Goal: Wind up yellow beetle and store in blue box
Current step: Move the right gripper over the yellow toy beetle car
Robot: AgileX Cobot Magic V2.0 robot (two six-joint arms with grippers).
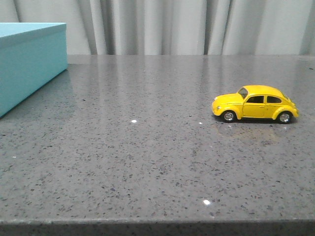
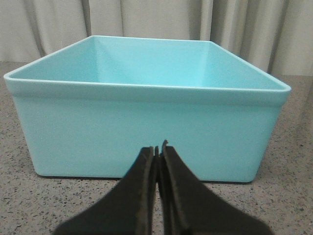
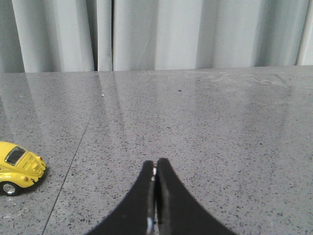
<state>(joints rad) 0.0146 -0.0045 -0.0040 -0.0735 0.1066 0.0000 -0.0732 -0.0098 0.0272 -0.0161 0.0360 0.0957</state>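
The yellow beetle [image 1: 255,103] stands on its wheels on the grey stone table at the right, side-on, nose to the left. Its rear also shows at the edge of the right wrist view [image 3: 19,167]. The blue box [image 1: 29,61] stands at the far left; the left wrist view shows it open-topped and empty [image 2: 146,132]. My left gripper [image 2: 158,149] is shut and empty, low over the table just before the box's near wall. My right gripper [image 3: 155,163] is shut and empty over bare table, apart from the beetle. Neither gripper shows in the front view.
The speckled grey table [image 1: 147,147] runs to a front edge [image 1: 157,223] near the camera. Pale curtains [image 1: 187,27] hang behind its far edge. A thin seam line [image 3: 73,161] crosses the tabletop near the beetle.
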